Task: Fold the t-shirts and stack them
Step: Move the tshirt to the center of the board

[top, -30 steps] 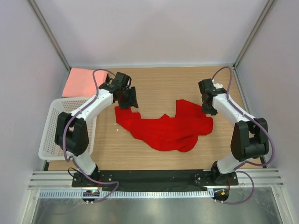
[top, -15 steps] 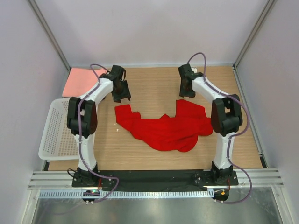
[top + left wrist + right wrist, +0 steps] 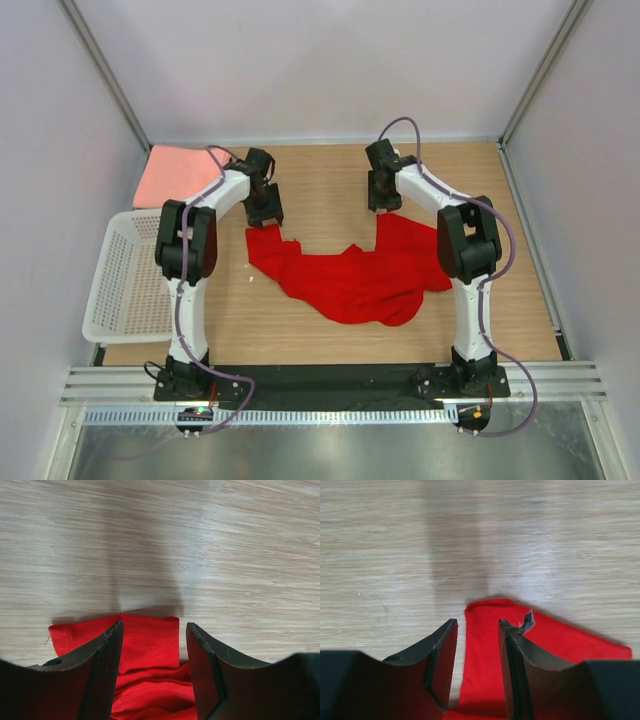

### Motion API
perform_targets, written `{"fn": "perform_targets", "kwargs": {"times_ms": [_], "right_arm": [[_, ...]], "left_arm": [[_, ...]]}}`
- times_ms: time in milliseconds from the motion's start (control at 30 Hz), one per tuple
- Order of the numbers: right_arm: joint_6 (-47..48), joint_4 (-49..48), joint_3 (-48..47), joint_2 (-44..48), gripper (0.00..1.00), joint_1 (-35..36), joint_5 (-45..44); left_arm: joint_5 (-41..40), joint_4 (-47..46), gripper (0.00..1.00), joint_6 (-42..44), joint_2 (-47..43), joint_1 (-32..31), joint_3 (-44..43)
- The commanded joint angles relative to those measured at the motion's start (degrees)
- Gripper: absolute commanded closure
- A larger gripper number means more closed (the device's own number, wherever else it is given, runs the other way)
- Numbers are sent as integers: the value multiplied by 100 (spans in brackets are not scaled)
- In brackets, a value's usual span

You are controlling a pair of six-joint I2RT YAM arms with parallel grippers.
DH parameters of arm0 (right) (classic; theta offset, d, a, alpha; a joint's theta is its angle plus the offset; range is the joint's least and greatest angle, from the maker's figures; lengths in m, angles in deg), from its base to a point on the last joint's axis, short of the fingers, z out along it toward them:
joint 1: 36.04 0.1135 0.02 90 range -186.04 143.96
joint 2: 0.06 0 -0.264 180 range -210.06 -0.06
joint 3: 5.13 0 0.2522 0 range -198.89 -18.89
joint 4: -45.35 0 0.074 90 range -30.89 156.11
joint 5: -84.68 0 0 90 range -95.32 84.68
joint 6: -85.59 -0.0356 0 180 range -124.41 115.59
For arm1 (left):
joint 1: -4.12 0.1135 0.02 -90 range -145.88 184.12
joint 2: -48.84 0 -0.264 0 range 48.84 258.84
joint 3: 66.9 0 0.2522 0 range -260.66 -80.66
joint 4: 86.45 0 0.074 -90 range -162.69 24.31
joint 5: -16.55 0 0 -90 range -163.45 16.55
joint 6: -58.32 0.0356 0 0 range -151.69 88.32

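A bright red t-shirt (image 3: 350, 275) lies crumpled and spread on the wooden table. My left gripper (image 3: 266, 208) hovers open over its far left corner; in the left wrist view the gripper (image 3: 154, 626) has red cloth (image 3: 149, 647) lying flat between its fingers. My right gripper (image 3: 381, 196) is open over the far right corner, and the right wrist view shows the gripper (image 3: 477, 623) with a red cloth tip (image 3: 482, 645) flat between its fingers. A folded salmon-pink t-shirt (image 3: 173, 176) sits at the back left. Neither gripper holds anything.
A white mesh basket (image 3: 128, 278) stands at the left edge, just in front of the pink shirt. Metal frame posts and grey walls close in the table on three sides. Bare wood (image 3: 325, 180) lies between the two grippers.
My right gripper has swung from the shirt's right edge to its far right corner and opened wider. The left arm has stretched out, its gripper staying near the far left corner.
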Motion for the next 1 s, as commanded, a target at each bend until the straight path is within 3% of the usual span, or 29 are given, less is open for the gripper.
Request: {"fn": "perform_targets", "kwargs": {"times_ms": [0,267,367,400,467,500,533,733,967], "right_arm": [[-32,-39,-153,-226,55,71,-222],[-173,31,-118,-358,60,71,-696],[-243,-4,-74,-376,61,54,-733],[-252,-13,-56,-385,63,45,-715],[-287,-30,-56,-385,78,36,-654],[-287,-13,-108,-385,86,45,-653],[-278,65,-161,-359,99,36,-688],[-296,1136,-926,554,99,-157,-2093],[-278,1481,-804,2207,99,-807,-3237]], "left_arm": [[108,-97,45,104,29,-12,-241],[64,8,51,34,249,-12,-268],[11,87,64,16,258,-20,-277],[-15,105,74,7,249,-12,-303],[-68,210,85,-19,223,-12,-347],[-77,280,98,-19,179,-20,-434],[-68,368,100,-19,153,-20,-496],[-743,1018,100,-142,-724,-3,-1259],[-1219,1537,100,-195,-1280,76,-1814]]}}
